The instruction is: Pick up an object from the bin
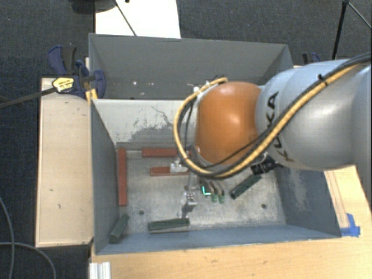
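The bin (174, 68) had most of its clutter pushed to the edges. A long red bar (122, 176) lay along the left wall, and a corner block (119, 228), dark and tilted, sat in the near-left corner. An upper red bar (158, 153) lay close under the far wall, with a lower red bar (160, 171) just below it and parallel. The floor between these and the near wall was bare grey metal, so the left-centre offered open room. The right half was hidden for the most part by the arm (325, 121) and its orange cover (226, 127), which reached in from the right and hung over the middle. A tilted block (245, 186), dark green, showed from under the cover's lower right edge. The gripper (188, 205) pointed down below the cover over bare floor near the centre — whether it was wide or narrow could not be told, and nothing could be seen held in it. The nearest loose thing was a green bar (168, 226), dark and flat, lying along the near wall just in front of the gripper and slightly to its left, apart from it.
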Robot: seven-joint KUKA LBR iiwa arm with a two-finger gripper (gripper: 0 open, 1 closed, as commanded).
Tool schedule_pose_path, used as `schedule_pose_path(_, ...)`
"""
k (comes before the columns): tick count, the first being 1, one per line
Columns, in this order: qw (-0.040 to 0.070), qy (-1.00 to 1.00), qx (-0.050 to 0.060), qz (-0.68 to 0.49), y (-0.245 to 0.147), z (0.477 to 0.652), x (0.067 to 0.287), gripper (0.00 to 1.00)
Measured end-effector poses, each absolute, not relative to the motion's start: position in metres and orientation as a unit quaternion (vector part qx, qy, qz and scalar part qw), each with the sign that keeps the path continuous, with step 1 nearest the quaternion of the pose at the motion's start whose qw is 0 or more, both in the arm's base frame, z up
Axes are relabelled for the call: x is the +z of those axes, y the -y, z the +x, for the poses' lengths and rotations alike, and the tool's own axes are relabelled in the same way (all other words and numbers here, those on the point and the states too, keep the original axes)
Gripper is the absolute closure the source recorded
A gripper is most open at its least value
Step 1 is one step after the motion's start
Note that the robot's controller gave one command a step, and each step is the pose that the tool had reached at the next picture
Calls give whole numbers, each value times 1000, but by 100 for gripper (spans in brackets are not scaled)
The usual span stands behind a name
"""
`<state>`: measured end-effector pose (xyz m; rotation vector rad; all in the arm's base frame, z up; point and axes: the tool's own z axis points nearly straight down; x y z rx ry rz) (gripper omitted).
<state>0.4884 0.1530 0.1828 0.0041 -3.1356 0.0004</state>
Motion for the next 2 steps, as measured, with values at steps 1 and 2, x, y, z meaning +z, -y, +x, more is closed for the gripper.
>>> schedule_pose_path(1, -1, 1000, -1, -1, -152, 490, 186, 0)
schedule_pose_path(2, -3, 999, -1, 36, -151, 493, 144, 0)
